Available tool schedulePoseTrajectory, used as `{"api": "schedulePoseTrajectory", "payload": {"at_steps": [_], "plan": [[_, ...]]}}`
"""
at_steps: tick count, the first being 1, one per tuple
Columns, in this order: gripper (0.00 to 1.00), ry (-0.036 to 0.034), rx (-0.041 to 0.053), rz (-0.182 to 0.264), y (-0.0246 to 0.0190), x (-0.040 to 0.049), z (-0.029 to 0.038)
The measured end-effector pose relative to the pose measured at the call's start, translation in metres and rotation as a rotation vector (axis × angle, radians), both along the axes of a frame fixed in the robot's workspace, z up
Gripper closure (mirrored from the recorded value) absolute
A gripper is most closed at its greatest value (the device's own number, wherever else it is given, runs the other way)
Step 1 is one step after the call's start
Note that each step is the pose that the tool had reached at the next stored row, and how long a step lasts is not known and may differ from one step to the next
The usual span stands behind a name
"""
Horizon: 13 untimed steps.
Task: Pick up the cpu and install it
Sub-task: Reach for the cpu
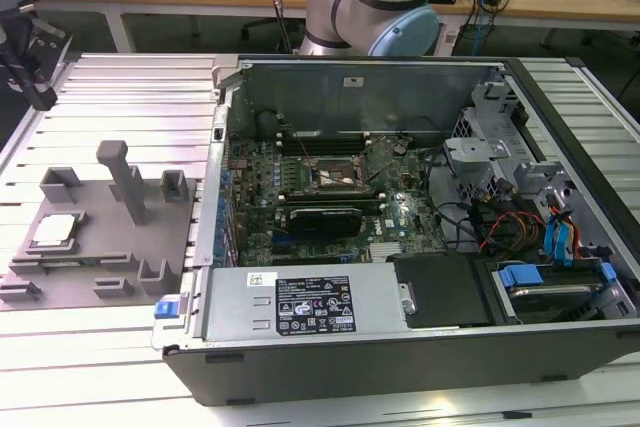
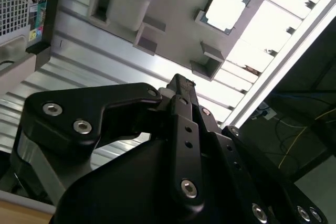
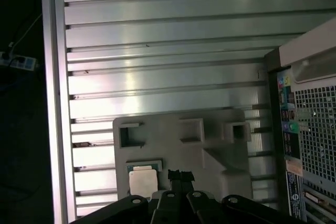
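The tool (image 3: pixel 180 174) hangs above the table with its two fingers pressed together and nothing between them. In the first wrist view its tips sit over the grey fixture (image 3: pixel 210 140), beside the cpu (image 3: pixel 143 179) but well above it, not touching it.

The cpu lies flat in a square pocket of the fixture, silvery top up. In the exterior view this pocket is at the fixture's left end, near the exterior view's left edge.

The fixture rests on the ribbed aluminium table (image 1: pixel 120 97) and carries several raised blocks and one upright post (image 1: pixel 128 179).

On the exterior view's right of the fixture, just beside it, lies the open computer case (image 1: pixel 400 367). Its motherboard faces up, with the processor socket (image 1: pixel 335 179) near the middle of the board, well apart from the cpu.
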State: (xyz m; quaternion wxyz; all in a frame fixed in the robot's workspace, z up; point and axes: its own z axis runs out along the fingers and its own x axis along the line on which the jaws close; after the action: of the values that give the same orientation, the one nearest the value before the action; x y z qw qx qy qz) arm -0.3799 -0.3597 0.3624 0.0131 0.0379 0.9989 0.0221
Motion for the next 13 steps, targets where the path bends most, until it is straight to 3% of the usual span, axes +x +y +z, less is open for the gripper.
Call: {"api": "schedulePoseTrajectory", "payload": {"at_steps": [3, 9, 13], "plan": [[0.89, -0.0002, 0.0001, 0.000, -0.0025, -0.0025, -0.0028], [0.89, 0.0000, 0.0000, 0.000, -0.0035, -0.0026, -0.0036], [0.89, 0.0000, -0.0007, 0.000, -0.0092, -0.0027, -0.0085]]}}
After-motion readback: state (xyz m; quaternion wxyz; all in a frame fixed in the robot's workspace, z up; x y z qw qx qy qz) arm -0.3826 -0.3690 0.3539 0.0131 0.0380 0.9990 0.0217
